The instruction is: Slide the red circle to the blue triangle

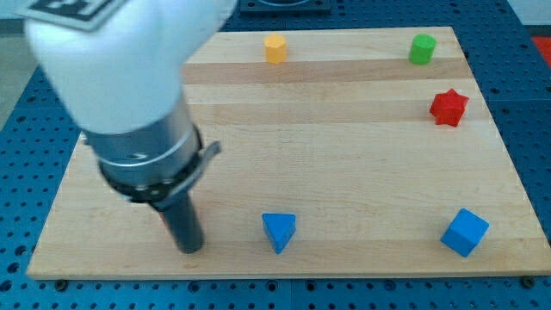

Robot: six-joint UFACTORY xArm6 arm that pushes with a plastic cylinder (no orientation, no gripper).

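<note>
The blue triangle (279,232) lies near the bottom edge of the wooden board (344,155), left of the middle. My tip (190,249) rests on the board to the left of the triangle, a clear gap between them. Only a thin edge of the red circle shows, just behind the left side of my tip; the arm's large white and grey body covers the upper left part of the board. The only other red block that shows is a red star (448,107) at the view's right.
A yellow block (275,48) sits at the top middle. A green block (422,48) sits at the top right. A blue cube (465,232) sits at the bottom right. The board lies on a blue perforated table.
</note>
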